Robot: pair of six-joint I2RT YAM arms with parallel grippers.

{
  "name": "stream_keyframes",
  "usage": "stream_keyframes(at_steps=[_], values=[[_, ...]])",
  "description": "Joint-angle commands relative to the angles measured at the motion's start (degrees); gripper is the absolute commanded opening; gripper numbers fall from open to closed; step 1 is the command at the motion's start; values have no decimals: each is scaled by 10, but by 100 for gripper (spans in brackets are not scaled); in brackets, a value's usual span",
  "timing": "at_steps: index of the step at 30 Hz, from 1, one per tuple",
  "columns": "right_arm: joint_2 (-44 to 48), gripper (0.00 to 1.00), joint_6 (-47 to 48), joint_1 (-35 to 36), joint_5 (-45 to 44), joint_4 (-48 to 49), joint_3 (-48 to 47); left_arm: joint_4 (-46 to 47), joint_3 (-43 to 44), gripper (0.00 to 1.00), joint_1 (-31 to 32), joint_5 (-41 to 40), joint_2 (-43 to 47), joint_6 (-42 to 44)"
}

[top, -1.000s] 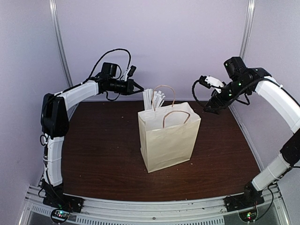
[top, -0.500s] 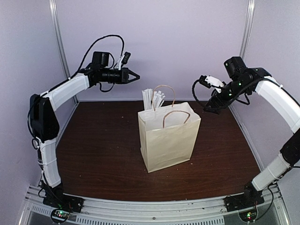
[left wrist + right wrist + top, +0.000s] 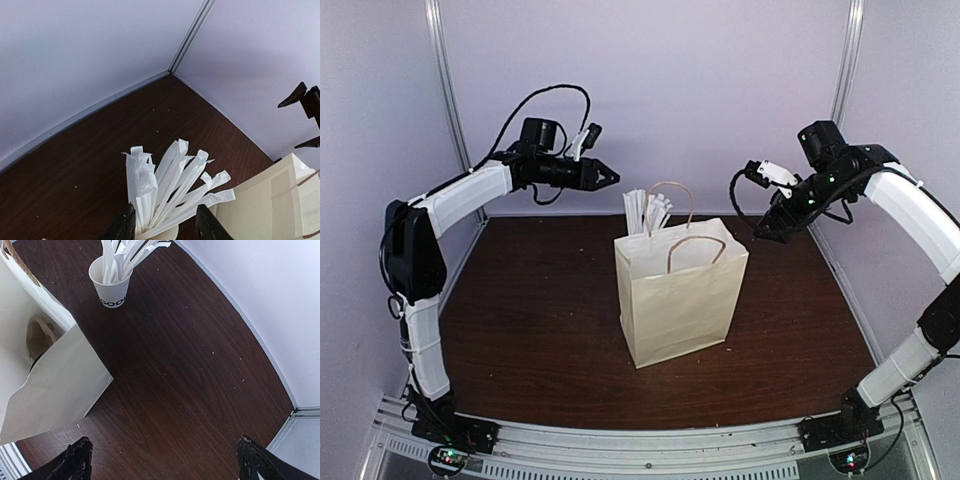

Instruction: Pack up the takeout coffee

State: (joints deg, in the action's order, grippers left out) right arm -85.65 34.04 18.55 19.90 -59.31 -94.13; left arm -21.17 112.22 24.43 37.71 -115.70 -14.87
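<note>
Left pincer (image 3: 612, 176) nearer "GOO" stick cup (image 3: 111, 287)

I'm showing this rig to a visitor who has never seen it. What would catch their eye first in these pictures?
The cream paper bag with brown twisted handles stands upright at the middle of the dark brown wooden table. Just behind it, a white paper cup bristles with tall white wrapped sticks. Both arms hang high, the left gripper and right gripper open and empty on either side.
</note>
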Motion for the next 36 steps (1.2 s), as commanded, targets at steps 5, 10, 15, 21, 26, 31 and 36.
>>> stream_keyframes(at_steps=[5,10,15,21,26,31,36], values=[[-8,100,-10,-4,6,2,7,-14,10,49,48,18,-26,60],[-15,100,-11,-4,7,1,1,-21,10,53,63,8,-38,61],[-19,100,-12,-4,10,2,2,-49,26,53,74,-13,-55,64],[-23,100,-13,-5,11,2,0,-58,38,39,75,-13,-63,65],[-23,100,-13,-4,13,2,0,-64,49,17,75,1,-69,62],[-21,100,-12,-4,13,4,2,-60,55,0,75,7,-66,55],[-17,100,-11,-4,11,4,3,-70,60,0,75,-17,-40,60]])
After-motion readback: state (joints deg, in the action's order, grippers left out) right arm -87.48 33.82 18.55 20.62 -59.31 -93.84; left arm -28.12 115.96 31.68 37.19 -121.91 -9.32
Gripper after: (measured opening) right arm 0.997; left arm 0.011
